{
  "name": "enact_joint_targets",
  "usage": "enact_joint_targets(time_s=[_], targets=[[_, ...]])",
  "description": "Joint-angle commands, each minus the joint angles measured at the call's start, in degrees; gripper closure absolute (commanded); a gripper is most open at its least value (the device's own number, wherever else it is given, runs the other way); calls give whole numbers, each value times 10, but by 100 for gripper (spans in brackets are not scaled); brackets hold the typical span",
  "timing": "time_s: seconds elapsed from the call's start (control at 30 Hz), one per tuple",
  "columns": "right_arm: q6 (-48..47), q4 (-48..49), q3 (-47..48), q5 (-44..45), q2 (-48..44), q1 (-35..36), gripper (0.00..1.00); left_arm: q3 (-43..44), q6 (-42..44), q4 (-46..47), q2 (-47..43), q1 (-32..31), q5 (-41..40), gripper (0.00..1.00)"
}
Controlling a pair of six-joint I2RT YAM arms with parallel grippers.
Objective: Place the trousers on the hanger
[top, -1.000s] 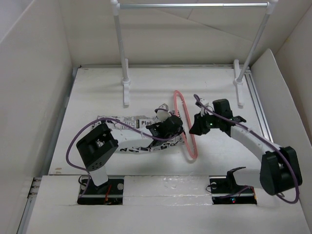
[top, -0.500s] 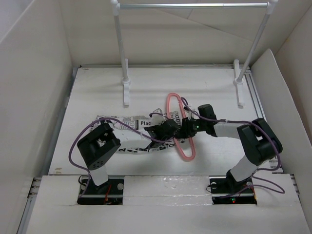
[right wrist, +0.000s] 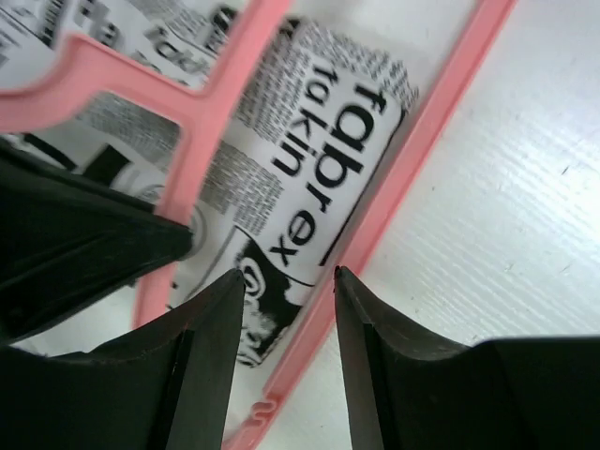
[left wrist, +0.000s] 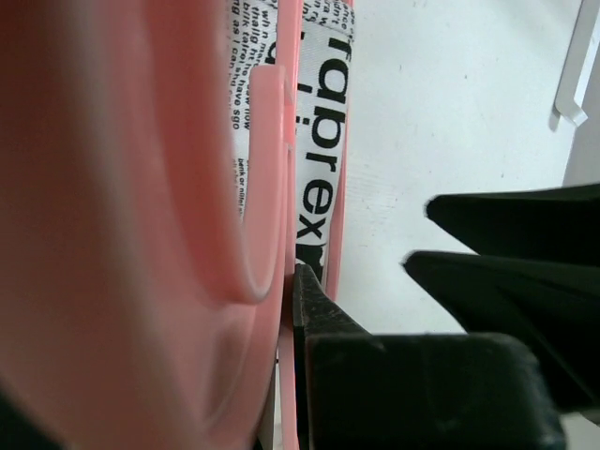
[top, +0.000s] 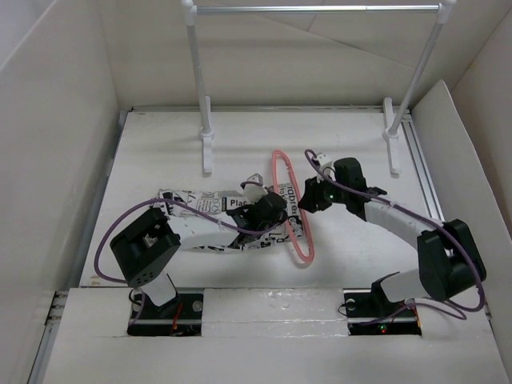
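The trousers (top: 216,200) lie stretched across the middle of the table (top: 160,144), and one printed end pokes through the frame of the pink hanger (right wrist: 441,103). My right gripper (right wrist: 289,274) hovers at that end with its jaws apart, both fingers still short of the cloth and the outer one just beside the hanger's rod. My left gripper (top: 270,211) sits against the hanger's other side, and it is clamped. I judge I should close on cloth alone, clear of the rod, then draw it straight through while the left steadies the frame.
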Motion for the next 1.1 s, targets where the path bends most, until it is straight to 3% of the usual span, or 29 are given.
enact_joint_targets(time_s=[0.0,0.33,0.37,0.4,0.53,0.73,1.0,1.07], targets=[[-23,-26,4,17,56,9,51,-1,18,-7,0,3,3,100],[13,20,24,67,172,78,55,12,25,-6,29,3,14,100],[20,20,25,74,178,84,61,11,25,-5,30,3,14,100],[21,20,24,81,179,84,83,10,25,-4,30,3,14,100],[22,5,21,98,151,77,100,7,25,-10,32,3,12,100],[-16,-74,69,125,89,71,100,19,32,-38,39,3,8,100],[-78,-155,92,60,-14,-30,100,2,55,-81,16,3,-22,100],[-93,-162,82,38,-17,-52,96,1,67,-85,8,3,-28,100]])
